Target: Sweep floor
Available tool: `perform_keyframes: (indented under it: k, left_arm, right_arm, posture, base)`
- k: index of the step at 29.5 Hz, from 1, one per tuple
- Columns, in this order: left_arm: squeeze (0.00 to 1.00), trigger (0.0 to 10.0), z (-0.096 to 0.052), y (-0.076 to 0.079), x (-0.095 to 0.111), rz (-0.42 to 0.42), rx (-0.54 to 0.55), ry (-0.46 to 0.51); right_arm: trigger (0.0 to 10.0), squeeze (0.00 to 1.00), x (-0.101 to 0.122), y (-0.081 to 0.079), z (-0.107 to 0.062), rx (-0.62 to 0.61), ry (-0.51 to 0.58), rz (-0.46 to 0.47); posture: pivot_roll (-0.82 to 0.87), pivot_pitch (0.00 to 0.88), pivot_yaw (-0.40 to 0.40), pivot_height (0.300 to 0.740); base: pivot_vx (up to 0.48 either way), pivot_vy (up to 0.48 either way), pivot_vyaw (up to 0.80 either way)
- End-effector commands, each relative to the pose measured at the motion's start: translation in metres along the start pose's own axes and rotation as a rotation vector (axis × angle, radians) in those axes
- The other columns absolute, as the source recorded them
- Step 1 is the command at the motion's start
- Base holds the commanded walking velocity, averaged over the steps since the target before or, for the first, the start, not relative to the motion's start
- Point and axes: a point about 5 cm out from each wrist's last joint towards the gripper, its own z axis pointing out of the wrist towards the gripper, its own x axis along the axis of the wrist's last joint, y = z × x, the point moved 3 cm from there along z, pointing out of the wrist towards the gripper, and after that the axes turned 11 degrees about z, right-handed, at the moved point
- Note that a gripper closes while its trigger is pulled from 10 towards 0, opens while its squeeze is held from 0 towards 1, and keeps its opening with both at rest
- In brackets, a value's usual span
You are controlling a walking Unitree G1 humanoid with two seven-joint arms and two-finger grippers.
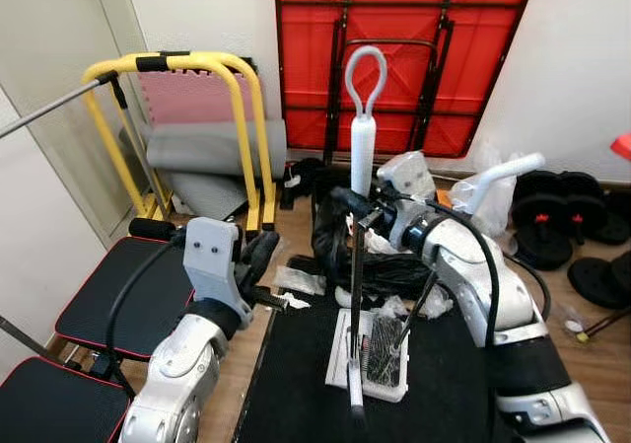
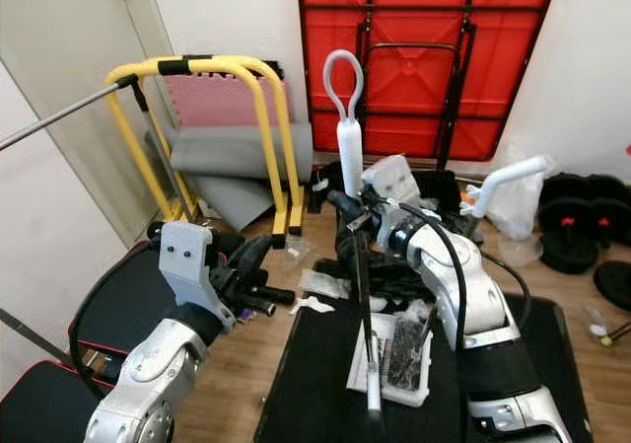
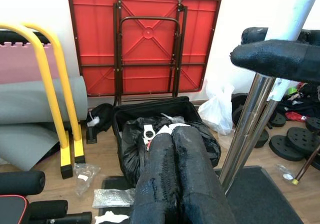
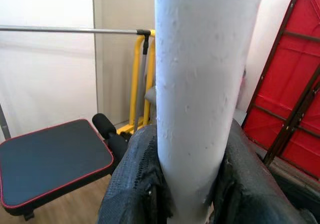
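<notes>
My right gripper (image 1: 357, 204) is shut on the broom's white handle (image 1: 364, 137), just below its loop. Its black fingers (image 4: 135, 184) wrap the white handle (image 4: 200, 84) in the right wrist view. The broom's steel pole (image 1: 356, 305) runs down to a white dustpan (image 1: 343, 356) that holds dark debris and lies on a black mat (image 1: 296, 384). A second white handle (image 1: 503, 174) slants up behind my right arm. My left gripper (image 1: 264, 251) hovers left of the pole, shut and empty, with its fingers (image 3: 175, 179) pressed together.
A yellow exercise frame (image 1: 237, 98), grey rolled mats and black bench pads (image 1: 128, 295) crowd the left. A red folded table (image 1: 394, 48) leans on the back wall. An open black case of rubbish (image 3: 150, 129), plastic wrappers (image 1: 296, 280) and weight plates (image 1: 562, 216) lie on the wooden floor.
</notes>
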Motion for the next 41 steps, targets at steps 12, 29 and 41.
perform_keyframes:
  k: [12, 29, 41]
  left_arm:
    - [0.0, 10.0, 0.001, -0.003, 0.0, 0.008, 0.025, 0.004]
    - [0.0, 10.0, 0.001, -0.005, 0.001, -0.003, 0.034, 0.014]
    - [0.0, 10.0, 0.0, -0.004, 0.004, -0.005, 0.023, 0.037]
  right_arm:
    - [10.0, 0.0, 0.023, -0.012, -0.001, 0.084, 0.12, -0.034]
    - [10.0, 0.0, 0.028, -0.008, 0.0, 0.065, 0.157, 0.006]
    - [10.0, 0.0, 0.029, -0.013, 0.0, 0.12, 0.132, -0.001]
  posture:
    - [-0.08, 0.03, -0.037, 0.74]
    - [-0.08, 0.032, -0.035, 0.74]
    - [-0.08, 0.034, -0.036, 0.74]
  base:
    - [0.0, 0.0, 0.0]
    - [0.0, 0.0, 0.0]
    - [0.188, 0.0, 0.35]
